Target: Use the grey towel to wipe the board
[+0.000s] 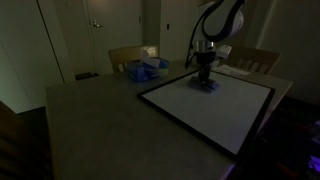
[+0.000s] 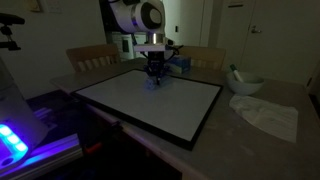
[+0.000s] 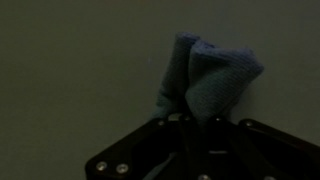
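The white board (image 1: 215, 105) with a dark frame lies flat on the table; it also shows in the other exterior view (image 2: 140, 98). My gripper (image 1: 204, 78) is shut on a bluish-grey towel (image 1: 206, 85) and presses it on the board's far part, seen in both exterior views (image 2: 153, 82). In the wrist view the bunched towel (image 3: 205, 72) sticks out from between the fingers (image 3: 200, 118) against the board surface.
A blue tissue box (image 1: 143, 70) lies at the table's far side. A white crumpled cloth (image 2: 268, 115) and a bowl (image 2: 246, 84) sit beside the board. Wooden chairs (image 1: 252, 60) stand behind the table. A device with a blue light (image 2: 12, 142) is near the camera.
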